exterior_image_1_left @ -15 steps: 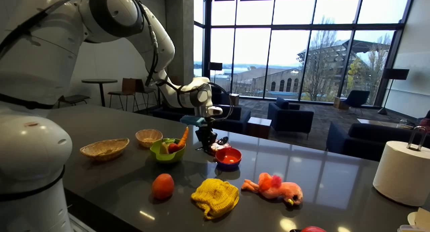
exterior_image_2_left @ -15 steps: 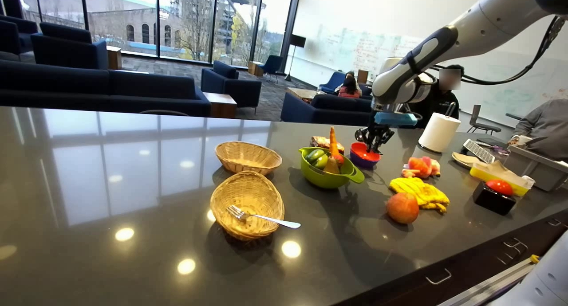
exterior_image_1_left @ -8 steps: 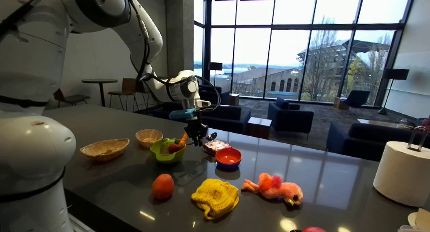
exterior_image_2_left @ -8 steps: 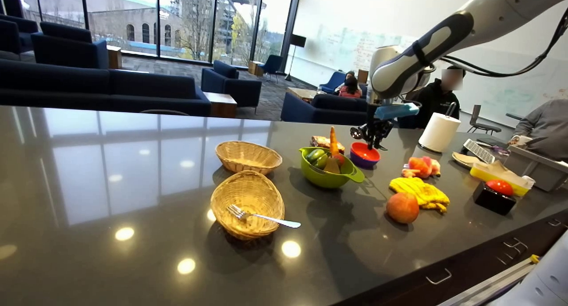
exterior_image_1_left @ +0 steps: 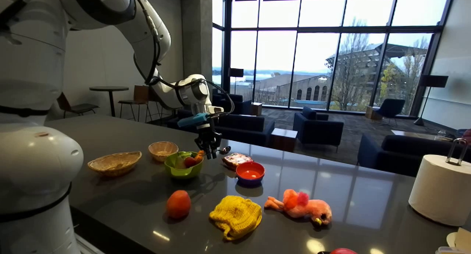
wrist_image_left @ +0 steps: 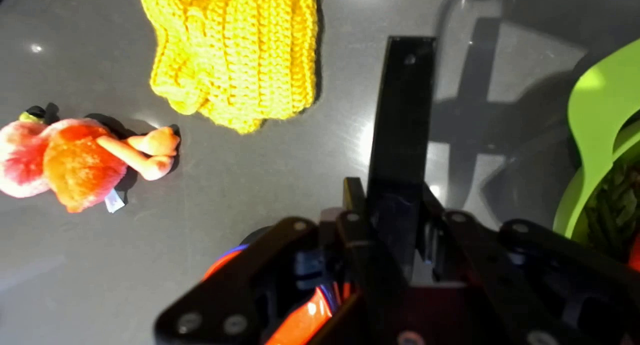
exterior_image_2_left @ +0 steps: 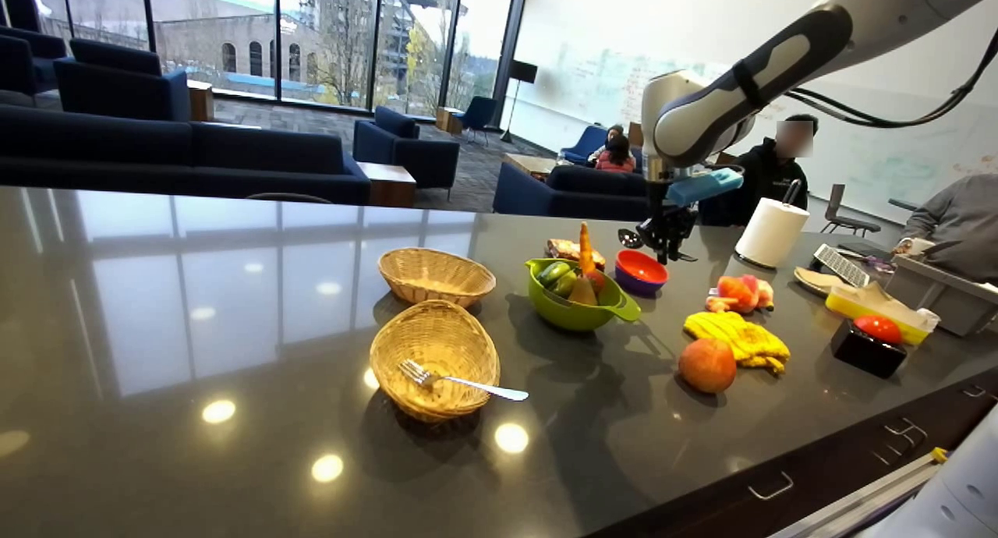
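My gripper (exterior_image_1_left: 210, 155) is shut on a black utensil that looks like a slotted spoon. In the wrist view the utensil's long flat black handle (wrist_image_left: 402, 120) stands between the fingers. Its round head (exterior_image_1_left: 225, 150) sticks out on the far side, and the head (exterior_image_2_left: 630, 238) also shows in the other exterior picture. The gripper hangs above the counter, between a green bowl (exterior_image_1_left: 184, 171) of toy vegetables and a bowl red inside and purple outside (exterior_image_1_left: 251, 178). A red-and-white patterned item (exterior_image_1_left: 236, 160) lies behind the red bowl. The utensil touches nothing else that I can see.
A yellow knitted cloth (exterior_image_1_left: 235, 217), a pink plush bird (exterior_image_1_left: 309, 210) and an orange-red fruit (exterior_image_1_left: 179, 204) lie nearer the front. Two wicker baskets (exterior_image_2_left: 437, 277) stand beside the green bowl, one with a fork (exterior_image_2_left: 460, 382). A paper towel roll (exterior_image_2_left: 772, 234) and a red-button box (exterior_image_2_left: 867, 347) stand opposite.
My gripper has risen and moved away from the red bowl toward the green bowl, turning a little, with the black utensil still held. The patterned item is now uncovered.
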{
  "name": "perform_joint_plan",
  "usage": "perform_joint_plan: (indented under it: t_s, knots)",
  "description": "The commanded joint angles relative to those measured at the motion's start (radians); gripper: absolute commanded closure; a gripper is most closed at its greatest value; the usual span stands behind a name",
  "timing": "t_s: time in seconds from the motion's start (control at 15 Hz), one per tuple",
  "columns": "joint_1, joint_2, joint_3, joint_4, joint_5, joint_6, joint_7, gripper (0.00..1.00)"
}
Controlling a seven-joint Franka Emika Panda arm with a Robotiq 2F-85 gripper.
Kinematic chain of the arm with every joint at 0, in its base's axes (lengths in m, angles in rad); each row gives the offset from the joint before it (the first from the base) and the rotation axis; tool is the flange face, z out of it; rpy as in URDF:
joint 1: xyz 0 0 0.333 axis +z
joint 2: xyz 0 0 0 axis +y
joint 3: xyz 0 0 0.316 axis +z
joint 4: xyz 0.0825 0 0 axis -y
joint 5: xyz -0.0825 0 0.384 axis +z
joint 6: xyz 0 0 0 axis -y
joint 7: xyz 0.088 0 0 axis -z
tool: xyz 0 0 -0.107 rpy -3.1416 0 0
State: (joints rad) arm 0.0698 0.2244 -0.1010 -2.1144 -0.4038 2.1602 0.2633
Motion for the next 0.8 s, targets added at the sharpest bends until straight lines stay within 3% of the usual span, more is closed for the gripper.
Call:
perform_joint_plan:
  t_s: [0.0, 0.73]
  knots:
    - [0.005, -0.044, 0.027, -0.045, -0.044, -0.052, -0.002, 0.94]
    - [0.027, -0.069, 0.080, -0.099, -0.081, -0.177, -0.023, 0.94]
